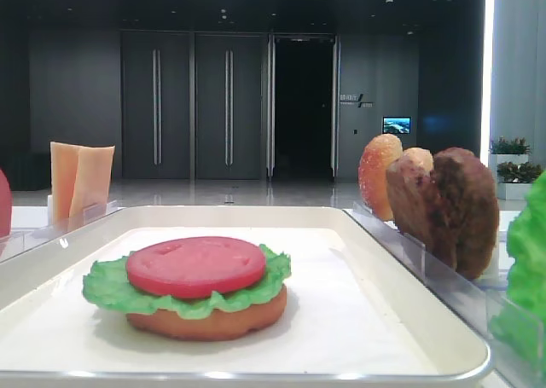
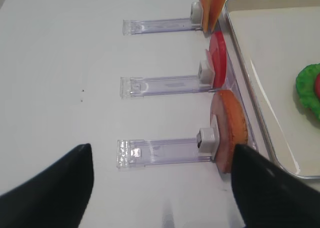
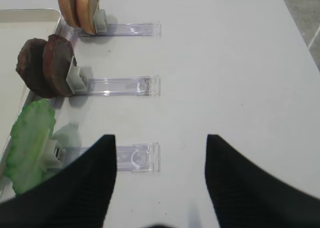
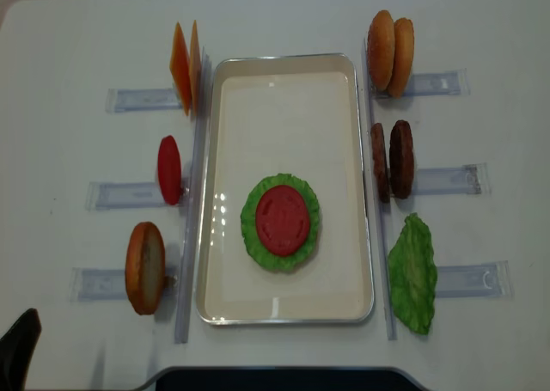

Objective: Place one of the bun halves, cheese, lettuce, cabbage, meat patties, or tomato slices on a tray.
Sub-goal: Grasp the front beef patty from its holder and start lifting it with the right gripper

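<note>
Middle of the tray (image 4: 225, 107) there's a bun half (image 1: 209, 318) with lettuce (image 4: 250, 229) and a tomato slice (image 4: 282, 219) stacked on top (patties (image 4: 391, 161) parked in the rack at right). Both hands, left hand (image 2: 162, 188) spread wide and right hand (image 3: 160, 180) part open, hang over the bare desk (image 4: 69, 56), gripping nothing.

Your left gripper (image 2: 162, 188) is hanging with its black fingers (image 2: 55, 188) spread wide and gripping nothing, one finger edging into the overhead view's lower-left corner. Your right gripper (image 3: 160, 183) is hovering likewise, its fingers (image 3: 250, 188) parted and holding nothing.
</note>
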